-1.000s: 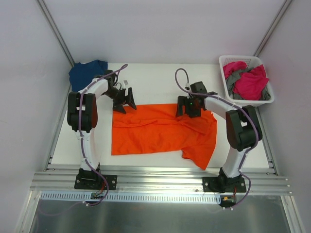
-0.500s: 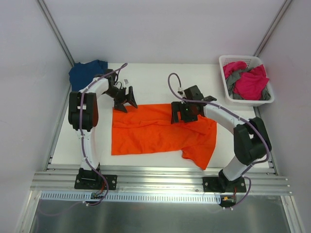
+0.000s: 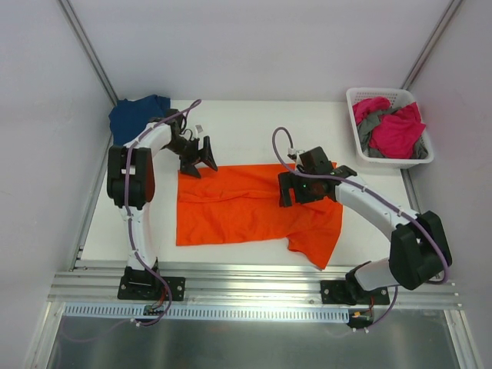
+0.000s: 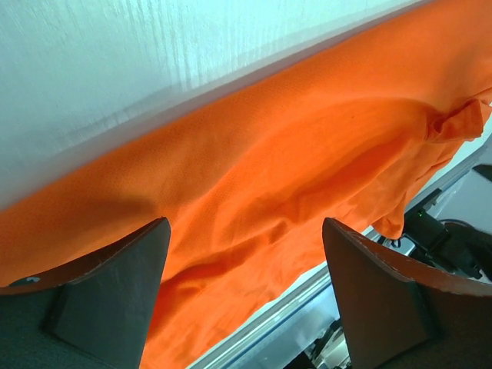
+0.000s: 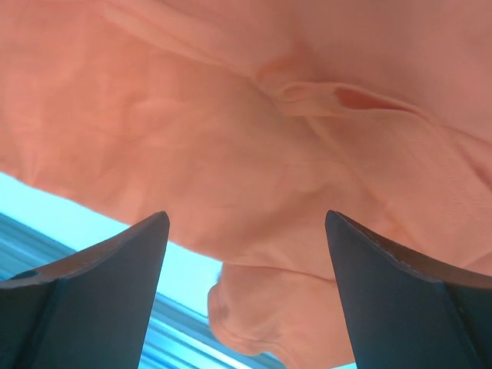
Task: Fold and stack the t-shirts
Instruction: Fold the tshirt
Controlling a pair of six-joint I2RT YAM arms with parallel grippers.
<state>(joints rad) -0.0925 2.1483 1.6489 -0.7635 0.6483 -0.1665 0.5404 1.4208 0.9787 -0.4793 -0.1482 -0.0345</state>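
A bright orange t-shirt lies spread and wrinkled across the middle of the white table, one sleeve trailing toward the front right. My left gripper hovers open over the shirt's back left corner, and its wrist view shows orange cloth below empty jaws. My right gripper stands open above the shirt's right half; the orange cloth fills its view, nothing between the fingers. A navy blue t-shirt lies crumpled at the back left corner. Magenta pink and grey t-shirts sit in the basket.
The white slotted plastic basket stands at the back right of the table. A metal rail runs along the near edge by the arm bases. White walls close in the sides and back.
The right arm has stretched out and carried its gripper a little upward over the orange shirt. The left gripper has barely shifted. Both stayed open.
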